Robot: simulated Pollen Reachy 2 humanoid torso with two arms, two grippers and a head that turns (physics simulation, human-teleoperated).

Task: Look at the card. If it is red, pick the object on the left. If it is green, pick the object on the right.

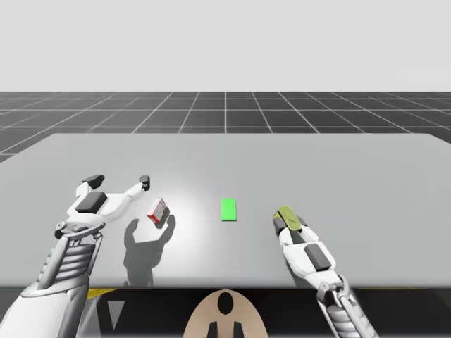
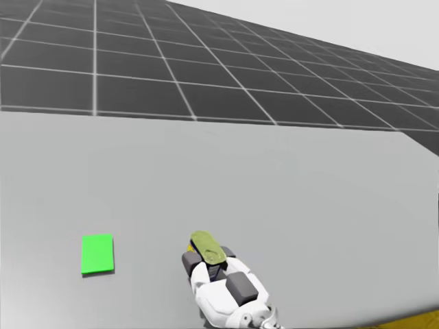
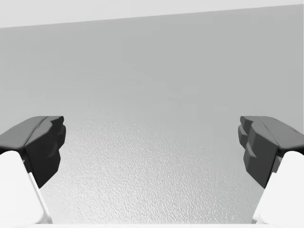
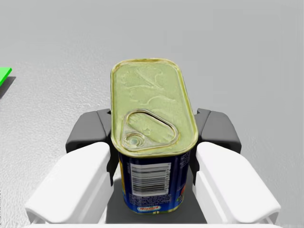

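Right wrist view gives you the clearest look: the right gripper [image 4: 153, 142] is clamped on the blue can [image 4: 152, 118], its dark fingers [image 4: 92, 133] pressing the can's two long sides. The can is a rounded oblong of metal, with a dull gold embossed lid that carries a pull tab, and glossy blue printed walls. On the high view you find it to the right of the green card [image 1: 229, 209], near it but apart. You cannot tell whether it stands on the desk [image 1: 352, 169] or is off it. The card is a flat, plain, bright green rectangle lying on the grey desk, whose surface looks matte and finely grained. To the left of the card, a small red and white box [image 1: 158, 210] sits tilted. Further left of the card, the left gripper [image 1: 118, 182] hangs over the desk with its fingers spread wide.
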